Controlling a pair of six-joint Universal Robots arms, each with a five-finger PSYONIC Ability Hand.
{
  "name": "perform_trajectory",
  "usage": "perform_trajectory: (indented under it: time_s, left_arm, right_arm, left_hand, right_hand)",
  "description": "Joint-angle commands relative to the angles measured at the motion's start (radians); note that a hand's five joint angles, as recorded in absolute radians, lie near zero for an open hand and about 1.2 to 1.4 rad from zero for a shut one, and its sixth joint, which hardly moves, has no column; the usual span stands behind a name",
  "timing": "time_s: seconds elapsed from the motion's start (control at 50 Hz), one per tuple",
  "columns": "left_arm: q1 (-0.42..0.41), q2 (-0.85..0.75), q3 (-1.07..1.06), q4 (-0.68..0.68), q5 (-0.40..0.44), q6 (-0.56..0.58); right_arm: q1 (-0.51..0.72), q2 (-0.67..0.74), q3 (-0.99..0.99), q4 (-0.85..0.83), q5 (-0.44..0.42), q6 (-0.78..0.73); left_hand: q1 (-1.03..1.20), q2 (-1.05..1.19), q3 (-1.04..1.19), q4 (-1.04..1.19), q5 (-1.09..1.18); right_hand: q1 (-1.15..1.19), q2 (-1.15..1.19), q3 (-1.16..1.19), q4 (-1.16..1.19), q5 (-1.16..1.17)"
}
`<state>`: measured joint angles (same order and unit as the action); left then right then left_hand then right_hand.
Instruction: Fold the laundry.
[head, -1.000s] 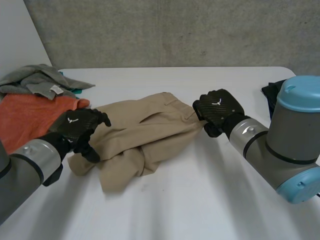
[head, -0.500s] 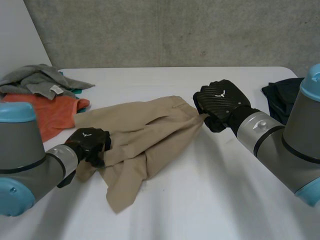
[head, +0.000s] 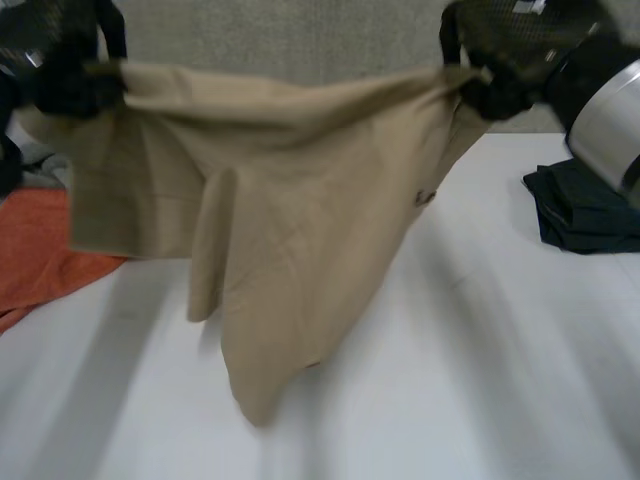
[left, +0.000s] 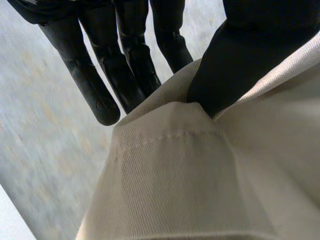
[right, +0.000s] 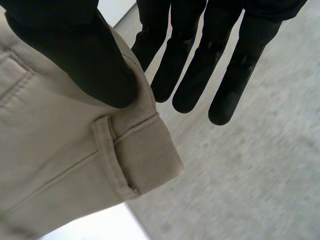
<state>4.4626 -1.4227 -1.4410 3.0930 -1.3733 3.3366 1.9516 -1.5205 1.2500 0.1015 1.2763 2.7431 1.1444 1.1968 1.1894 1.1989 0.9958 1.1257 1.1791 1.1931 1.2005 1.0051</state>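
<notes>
Above the white surface (head: 480, 380), the left hand (head: 62, 62) and right hand (head: 508, 45) each pinched a top corner of hanging beige trousers (head: 290, 200).

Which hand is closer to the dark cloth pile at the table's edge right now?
Right. The right hand pinches a top corner of the tan garment, up on the dark cloth's side; the left hand pinches the opposite corner, across the garment.

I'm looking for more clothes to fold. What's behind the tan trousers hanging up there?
An orange cloth peeks out past the tan trousers on the white table. Its other part is covered, as is the table straight behind them.
</notes>
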Motion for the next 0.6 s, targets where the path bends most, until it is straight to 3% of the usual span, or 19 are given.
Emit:
perform_trajectory:
  time_s: [0.02, 0.24, 0.4, 0.48, 0.6]
  left_arm:
    - [0.009, -0.016, 0.099, -0.062, 0.010, -0.022]
    - [-0.036, -0.274, 0.057, -0.102, 0.016, -0.016]
    - [-0.071, -0.568, 0.094, -0.013, 0.005, 0.014]
    - [-0.074, -0.743, 0.206, 0.073, -0.036, 0.061]
    - [-0.065, -0.877, 0.393, 0.144, -0.154, 0.103]
  right_arm:
    - [-0.010, -0.058, -0.037, 0.015, -0.017, 0.029]
    - [-0.025, 0.077, 0.060, 0.010, -0.029, -0.010]
    - [0.021, 0.282, 0.062, -0.035, -0.006, -0.028]
    - [0.059, 0.436, -0.015, -0.103, 0.063, -0.004]
    - [0.105, 0.601, -0.116, -0.245, 0.136, 0.096]
  left_hand:
    - [0.252, 0.199, 0.207, 0.197, 0.226]
    - [0.252, 0.199, 0.207, 0.197, 0.226]
    - [0.252, 0.199, 0.207, 0.197, 0.226]
    - [0.252, 0.199, 0.207, 0.197, 0.226]
    - [0.252, 0.199, 0.207, 0.197, 0.226]
  right_hand:
    - [0.271, 0.217, 0.203, 0.196, 0.217]
    - [0.271, 0.217, 0.203, 0.196, 0.217]
    - [0.271, 0.217, 0.203, 0.196, 0.217]
    - [0.271, 0.217, 0.203, 0.196, 0.217]
    - [0.271, 0.217, 0.203, 0.196, 0.217]
